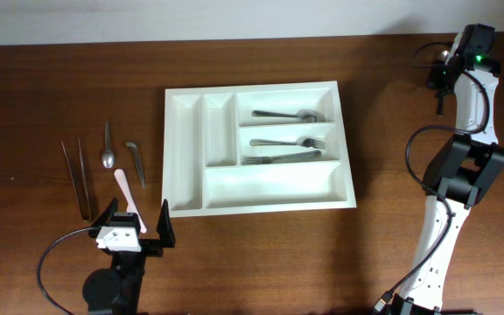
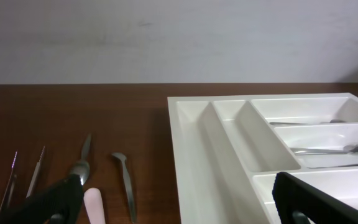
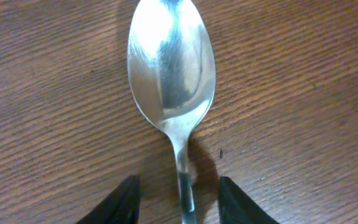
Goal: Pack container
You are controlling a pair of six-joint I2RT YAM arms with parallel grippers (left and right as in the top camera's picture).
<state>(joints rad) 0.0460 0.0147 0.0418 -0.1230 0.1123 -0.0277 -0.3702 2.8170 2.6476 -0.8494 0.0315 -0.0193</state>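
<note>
Far right, the right gripper (image 3: 178, 182) straddles a spoon (image 3: 171, 68), jaws apart, ready to grip; the left gripper (image 1: 137, 216) gapes wide beside the tray (image 1: 186, 131).

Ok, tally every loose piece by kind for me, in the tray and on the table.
Cutlery pieces in the tray: 3
Spoons on the table: 2, a small spoon at left, a spoon in the right wrist view
Long tweezers: 1, seemingly one pair
Small bent metal tool: 1
Pale pink stick: 1
Total: 8
</note>
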